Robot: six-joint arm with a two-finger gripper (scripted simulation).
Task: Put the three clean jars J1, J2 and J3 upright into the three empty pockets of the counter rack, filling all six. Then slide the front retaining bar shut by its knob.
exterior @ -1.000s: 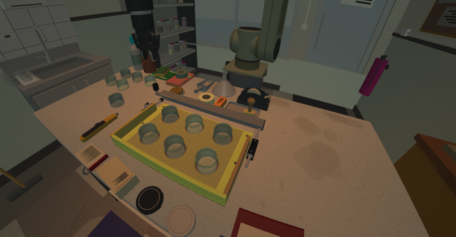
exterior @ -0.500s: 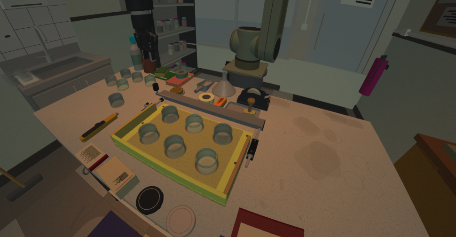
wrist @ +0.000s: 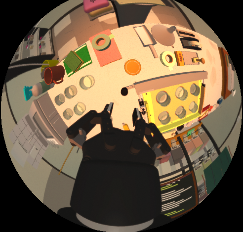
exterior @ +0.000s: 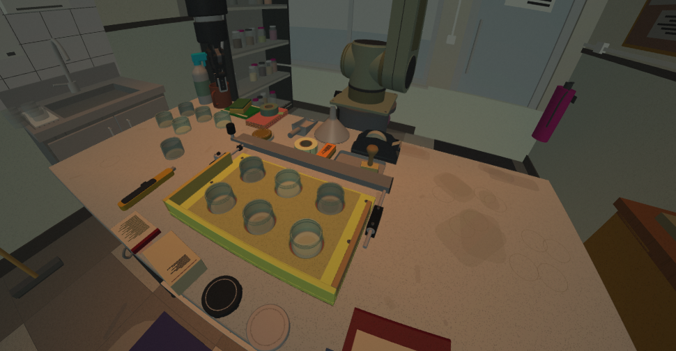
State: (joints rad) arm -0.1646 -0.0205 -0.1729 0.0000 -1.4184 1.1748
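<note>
The yellow counter rack [exterior: 272, 221] [wrist: 172, 103] lies in the middle of the counter. A glass jar stands upright in each of its six pockets. A long grey retaining bar [exterior: 314, 162] [wrist: 170, 81] lies along the rack's far side. Its black knob [exterior: 231, 128] [wrist: 124, 91] sits at the bar's left end. Several more jars [exterior: 182, 124] [wrist: 74, 100] stand loose on the counter's far left corner. My gripper [exterior: 218, 72] [wrist: 122, 112] hangs high above the counter, left of the knob, over bare counter between the loose jars and the rack. It is open and holds nothing.
A spray bottle [exterior: 201, 78] and a red mug [wrist: 53, 74] stand near the gripper at the counter's far left. Tape rolls, a funnel [exterior: 332, 126], an orange lid [wrist: 132, 67] and a tape dispenser lie behind the bar. A yellow-handled tool [exterior: 146, 188] lies left of the rack.
</note>
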